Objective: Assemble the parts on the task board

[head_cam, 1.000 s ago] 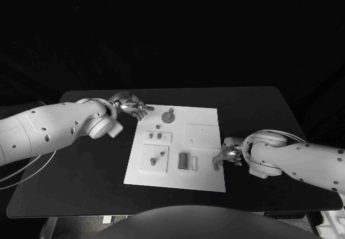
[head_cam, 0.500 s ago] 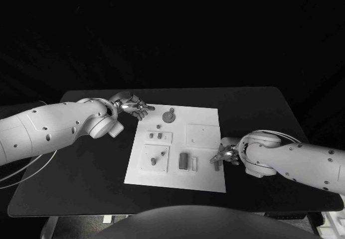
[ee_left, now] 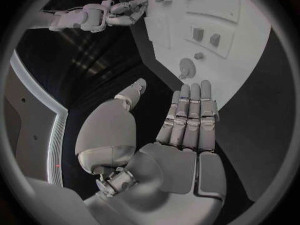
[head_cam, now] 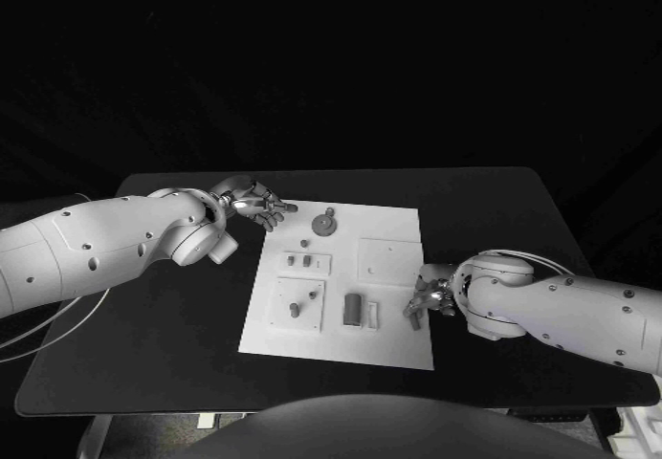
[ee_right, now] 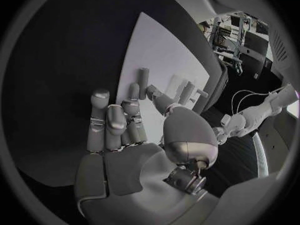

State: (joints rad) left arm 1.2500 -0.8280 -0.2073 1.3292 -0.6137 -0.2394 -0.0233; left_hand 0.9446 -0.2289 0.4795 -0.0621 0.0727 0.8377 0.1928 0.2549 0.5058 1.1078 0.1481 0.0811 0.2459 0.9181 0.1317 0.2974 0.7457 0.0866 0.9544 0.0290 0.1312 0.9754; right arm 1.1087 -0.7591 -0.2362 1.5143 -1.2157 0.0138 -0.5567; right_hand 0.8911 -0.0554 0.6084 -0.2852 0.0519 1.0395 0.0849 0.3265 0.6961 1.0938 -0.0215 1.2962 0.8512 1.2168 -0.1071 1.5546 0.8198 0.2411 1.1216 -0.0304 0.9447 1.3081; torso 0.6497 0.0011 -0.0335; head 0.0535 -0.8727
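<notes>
The white task board (head_cam: 393,349) lies mid-table with small grey parts on it: a round disc (head_cam: 321,226), two small blocks (head_cam: 298,260) and a dark bar (head_cam: 352,309). My right hand (head_cam: 431,299) hovers at the board's right edge, thumb and forefinger closing on a short grey peg. The peg (head_cam: 414,320) lies flat on the board at its fingertips; the right wrist view shows this peg (ee_right: 143,77) between the tips of the thumb and forefinger. My left hand (head_cam: 256,208) hangs open off the board's far left corner, its fingers (ee_left: 190,110) straight, pointing toward the disc (ee_left: 186,67).
A raised square plate (head_cam: 387,260) sits on the board's right half, and another plate (head_cam: 296,304) with two small pieces sits on the left half. Bare black table (head_cam: 165,325) surrounds the board on all sides.
My right hand has barely moved and is still at the board's right edge, at the peg. The left hand and the parts have stayed put.
</notes>
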